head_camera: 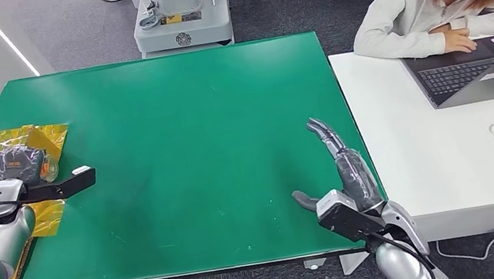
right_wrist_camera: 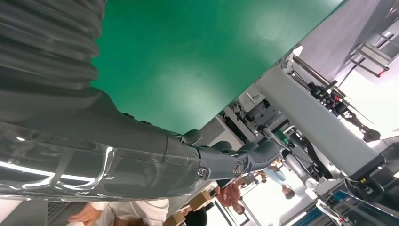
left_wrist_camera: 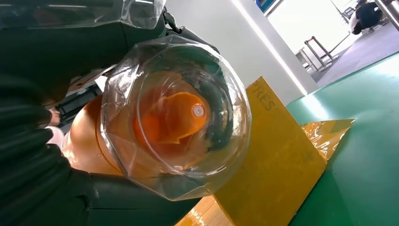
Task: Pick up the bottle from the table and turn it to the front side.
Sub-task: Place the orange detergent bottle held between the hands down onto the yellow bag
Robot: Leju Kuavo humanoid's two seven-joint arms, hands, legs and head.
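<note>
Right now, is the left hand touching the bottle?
Touching. In the left wrist view the dark fingers of the left hand wrap around the bottle, pressed against its clear cap and orange body.

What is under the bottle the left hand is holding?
The bottle in the left hand lies over a yellow package on the green table. The hand and bottle hide whatever sits directly beneath.
</note>
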